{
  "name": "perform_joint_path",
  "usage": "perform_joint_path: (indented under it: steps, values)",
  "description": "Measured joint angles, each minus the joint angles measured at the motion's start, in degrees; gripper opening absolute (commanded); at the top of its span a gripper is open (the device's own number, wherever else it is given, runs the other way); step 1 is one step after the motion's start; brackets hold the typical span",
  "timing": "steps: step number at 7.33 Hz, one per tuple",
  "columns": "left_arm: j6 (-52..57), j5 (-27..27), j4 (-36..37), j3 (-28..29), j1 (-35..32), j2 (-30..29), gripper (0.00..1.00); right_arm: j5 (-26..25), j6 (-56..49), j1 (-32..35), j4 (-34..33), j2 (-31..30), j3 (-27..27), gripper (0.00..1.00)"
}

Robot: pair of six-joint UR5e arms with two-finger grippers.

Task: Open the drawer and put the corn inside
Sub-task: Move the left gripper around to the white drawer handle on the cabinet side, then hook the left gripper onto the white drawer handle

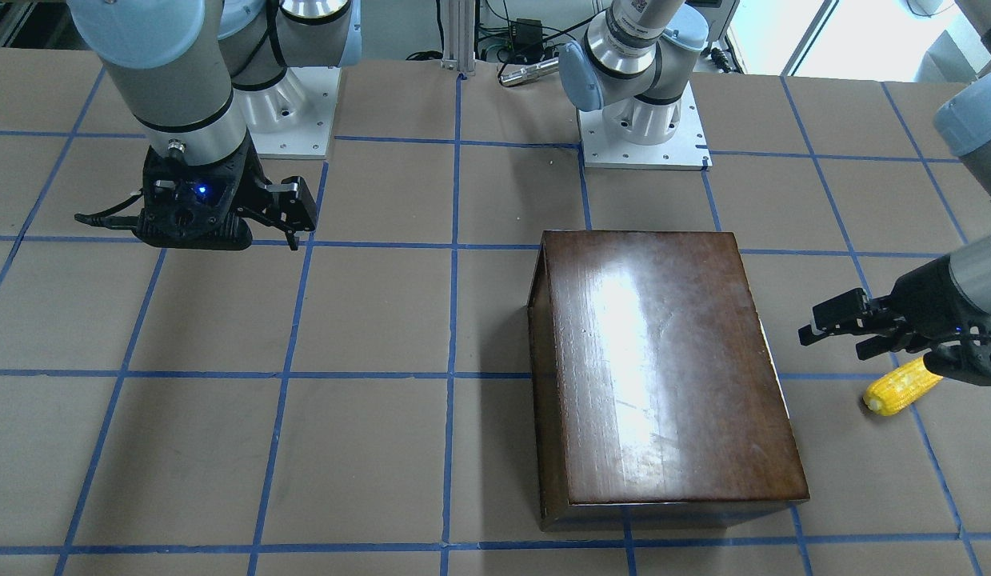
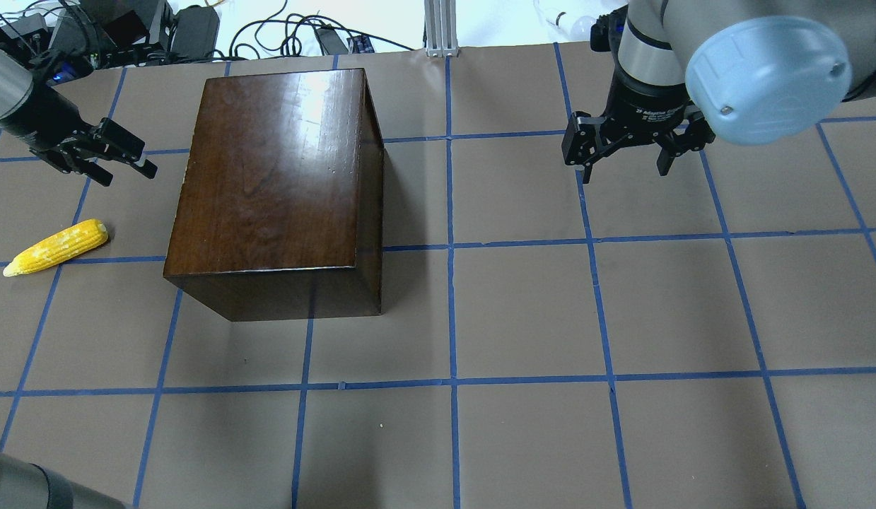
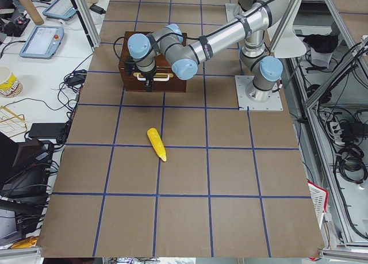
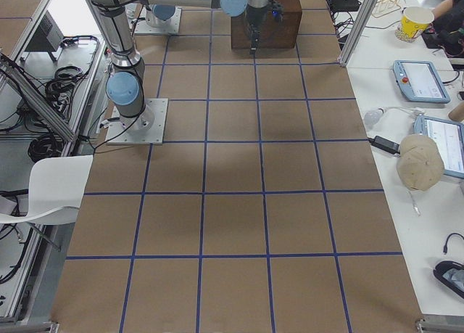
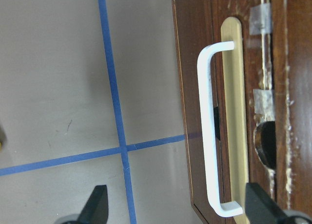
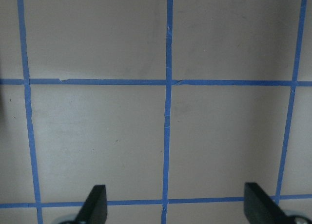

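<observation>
The glossy dark-brown wooden box (image 2: 275,170) stands left of the table's middle; it also shows in the front view (image 1: 663,360). Its drawer is shut; the scuffed front panel (image 5: 234,63) with a white handle (image 5: 208,131) faces my left gripper. My left gripper (image 2: 142,159) is open and empty, level with the handle and a short way from it, fingertips (image 5: 97,207) apart. The yellow corn (image 2: 56,247) lies on the table near it, also seen in the front view (image 1: 903,386). My right gripper (image 2: 625,170) is open and empty over bare table at the far right.
The table is brown board with a grid of blue tape lines (image 2: 450,247). The arm bases (image 1: 643,128) stand at the robot's edge. Cables and boxes (image 2: 141,35) lie beyond the far edge.
</observation>
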Motion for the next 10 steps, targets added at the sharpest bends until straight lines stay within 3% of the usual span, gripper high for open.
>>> perform_joint_path:
  steps: [4,10]
  values:
    - [-0.44,-3.49,2.65,0.19,-0.30,-3.11,1.00,0.00,0.00,0.00,0.00,0.03,0.00,1.00]
    - [-3.58,-4.03,3.09,-1.72,-0.64,-4.21,1.00,0.00,0.00,0.00,0.00,-0.01,0.00,1.00]
